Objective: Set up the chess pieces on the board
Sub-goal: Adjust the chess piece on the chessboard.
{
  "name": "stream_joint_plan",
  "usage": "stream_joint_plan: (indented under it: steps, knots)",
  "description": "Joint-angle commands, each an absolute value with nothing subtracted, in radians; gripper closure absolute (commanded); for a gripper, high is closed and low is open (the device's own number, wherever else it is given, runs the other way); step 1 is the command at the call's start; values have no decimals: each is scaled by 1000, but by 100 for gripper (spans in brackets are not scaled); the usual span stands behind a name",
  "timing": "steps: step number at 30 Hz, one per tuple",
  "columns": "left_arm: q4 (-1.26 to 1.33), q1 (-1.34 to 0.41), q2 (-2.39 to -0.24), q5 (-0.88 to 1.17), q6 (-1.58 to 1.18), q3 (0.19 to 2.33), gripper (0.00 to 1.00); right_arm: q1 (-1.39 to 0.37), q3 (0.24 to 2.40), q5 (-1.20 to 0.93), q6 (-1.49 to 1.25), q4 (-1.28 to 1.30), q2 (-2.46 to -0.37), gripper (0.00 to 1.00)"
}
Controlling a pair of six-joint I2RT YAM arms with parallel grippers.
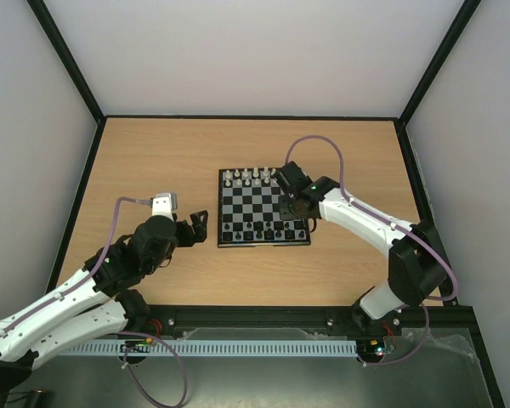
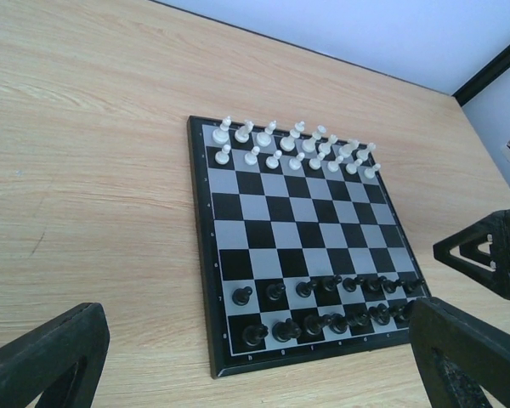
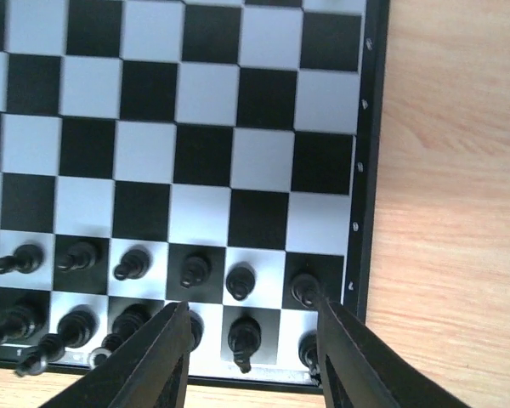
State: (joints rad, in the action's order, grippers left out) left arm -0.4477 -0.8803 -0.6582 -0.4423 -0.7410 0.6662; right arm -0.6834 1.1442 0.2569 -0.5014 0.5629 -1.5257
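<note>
A: Where do we see the board [image 1: 260, 204]?

B: Flat in the middle of the table [image 1: 153, 161]. We count the black pieces [image 2: 274, 292] in its two near rows and the white pieces [image 2: 263, 136] in the two far rows.

A: And our grippers?

B: The left gripper [image 1: 195, 228] sits beside the board's left edge, apart from it, jaws spread wide and empty. The right gripper [image 3: 253, 327] hangs over the near right corner, fingers parted around one black piece [image 3: 244, 337], with gaps on both sides, and it is closing.

Overhead camera looks down from behind; both wrist cameras share the board [image 2: 299, 236] (right one much closer).
</note>
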Motion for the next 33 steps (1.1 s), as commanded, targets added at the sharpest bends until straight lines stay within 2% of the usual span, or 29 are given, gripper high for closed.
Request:
stream_joint_plan:
  steps: [1, 7, 18, 24, 33]
  knots:
    - [-433, -875, -680, -440, -736, 676, 1, -662, 1096, 219, -473, 579, -1529, 60]
    - [-433, -876, -675, -439, -738, 674, 1, -661, 1062, 174, -466, 543, -1566, 68]
    - [-429, -875, -675, -441, -738, 669, 0, -661, 1058, 149, -457, 497, -1630, 70]
    - [-437, -876, -664, -448, -739, 669, 1, -661, 1074, 168, -456, 496, -1671, 76]
    - [-440, -875, -660, -451, -742, 669, 1, -660, 1083, 173, -453, 491, -1690, 78]
